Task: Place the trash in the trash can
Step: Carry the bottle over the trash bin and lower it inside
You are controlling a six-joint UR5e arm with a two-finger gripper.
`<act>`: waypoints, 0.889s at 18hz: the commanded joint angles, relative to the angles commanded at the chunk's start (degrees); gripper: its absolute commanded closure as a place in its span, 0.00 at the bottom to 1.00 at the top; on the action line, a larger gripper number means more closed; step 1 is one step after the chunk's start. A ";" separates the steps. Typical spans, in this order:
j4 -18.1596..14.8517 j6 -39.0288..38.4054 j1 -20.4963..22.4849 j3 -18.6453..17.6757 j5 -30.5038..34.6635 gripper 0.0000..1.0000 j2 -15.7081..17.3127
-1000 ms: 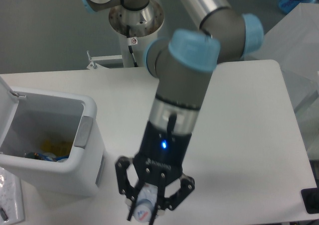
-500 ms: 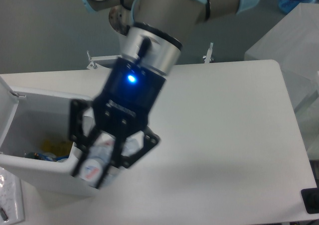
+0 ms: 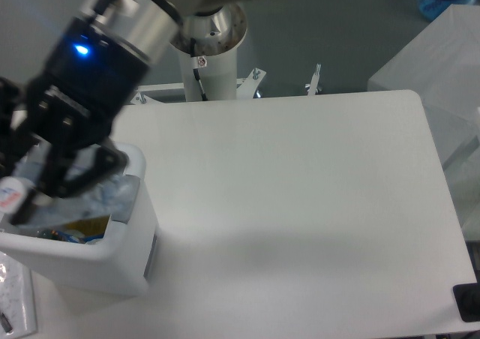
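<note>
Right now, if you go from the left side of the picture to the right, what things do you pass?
Bottle in the gripper → trash can → robot base post → bare table.

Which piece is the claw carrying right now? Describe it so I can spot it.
Start at the white rectangular plastic bin at the table's left edge. Above its open top hangs the black claw, shut on a clear plastic bottle. Its white cap and blue-and-red label distinguish it from the yellow and dark scraps inside the bin.
</note>
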 joint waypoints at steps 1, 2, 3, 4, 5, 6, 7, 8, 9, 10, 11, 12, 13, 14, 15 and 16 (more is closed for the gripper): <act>0.09 1.22 -0.44 -1.41 0.00 0.92 0.18; 0.09 3.06 -1.14 -2.73 0.00 0.85 0.18; 0.00 4.56 -1.67 -3.96 0.09 0.83 0.18; 0.00 5.44 -1.76 -4.84 0.09 0.78 0.10; 0.00 5.97 -1.85 -5.29 0.09 0.75 -0.25; 0.00 6.15 -1.85 -5.64 0.09 0.71 -0.87; 0.09 6.15 -1.94 -5.73 0.09 0.65 -1.22; 0.00 6.16 -2.29 -5.73 0.09 0.62 -1.66; 0.00 6.07 -2.64 -5.73 0.09 0.62 -1.84; 0.00 6.07 -2.64 -5.82 0.17 0.58 -1.93; 0.00 6.07 -2.73 -6.17 0.18 0.44 -1.93; 0.00 6.07 -2.73 -6.52 0.18 0.24 -1.84; 0.00 6.15 -2.64 -6.69 0.26 0.04 -1.75; 0.00 6.16 -2.64 -7.04 0.35 0.00 -1.66; 0.00 6.07 -2.55 -7.57 0.44 0.00 -1.58; 0.00 6.07 -2.38 -8.01 0.61 0.00 -1.57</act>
